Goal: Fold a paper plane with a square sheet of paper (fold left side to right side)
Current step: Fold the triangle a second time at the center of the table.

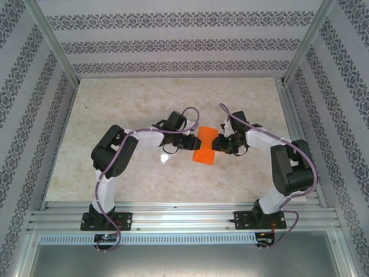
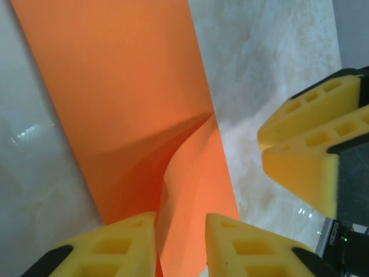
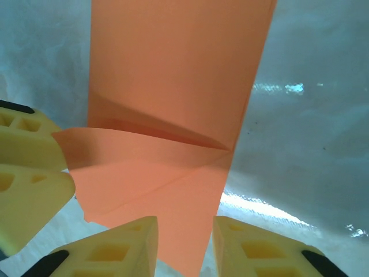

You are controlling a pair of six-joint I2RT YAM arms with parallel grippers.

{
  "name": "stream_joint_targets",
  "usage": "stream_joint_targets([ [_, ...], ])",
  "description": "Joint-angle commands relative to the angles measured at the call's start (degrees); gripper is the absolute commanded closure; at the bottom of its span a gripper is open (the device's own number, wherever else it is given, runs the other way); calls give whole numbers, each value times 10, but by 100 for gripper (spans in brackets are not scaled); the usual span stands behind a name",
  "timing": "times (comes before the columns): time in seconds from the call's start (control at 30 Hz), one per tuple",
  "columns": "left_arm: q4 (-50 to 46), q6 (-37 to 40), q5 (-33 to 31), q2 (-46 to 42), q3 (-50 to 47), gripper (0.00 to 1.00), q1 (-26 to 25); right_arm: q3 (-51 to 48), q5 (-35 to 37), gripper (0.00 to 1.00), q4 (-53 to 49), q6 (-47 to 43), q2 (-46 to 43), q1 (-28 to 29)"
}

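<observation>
The orange sheet of paper (image 1: 206, 149) lies as a narrow folded strip in the middle of the table, between the two grippers. My left gripper (image 1: 192, 142) is at the middle of its left edge and my right gripper (image 1: 222, 143) at the middle of its right edge. In the left wrist view the paper (image 2: 127, 86) has a flap curling up between the open yellow fingers of the left gripper (image 2: 181, 231). In the right wrist view the paper (image 3: 179, 69) shows a creased corner flap, and its tip lies in the gap of the open right gripper (image 3: 185, 236). Neither gripper pinches the paper.
The pale marble-look table (image 1: 115, 109) has free room all round the paper. Patterned walls and metal posts (image 1: 55, 43) enclose it. Aluminium rails (image 1: 184, 216) run along the near edge. The two grippers are close together, and the other gripper's fingers (image 2: 311, 156) (image 3: 26, 173) show in each wrist view.
</observation>
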Motion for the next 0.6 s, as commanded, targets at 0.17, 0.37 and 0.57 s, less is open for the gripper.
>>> stream_joint_targets([
  [0.17, -11, 14, -13, 0, 13, 92, 2, -55, -71, 60, 95, 42, -43, -37],
  [0.37, 62, -36, 16, -31, -25, 100, 15, -114, -129, 55, 225, 102, -43, -56],
  [0.57, 93, -56, 30, -38, -44, 100, 25, -132, -167, 56, 313, 150, -17, -55],
])
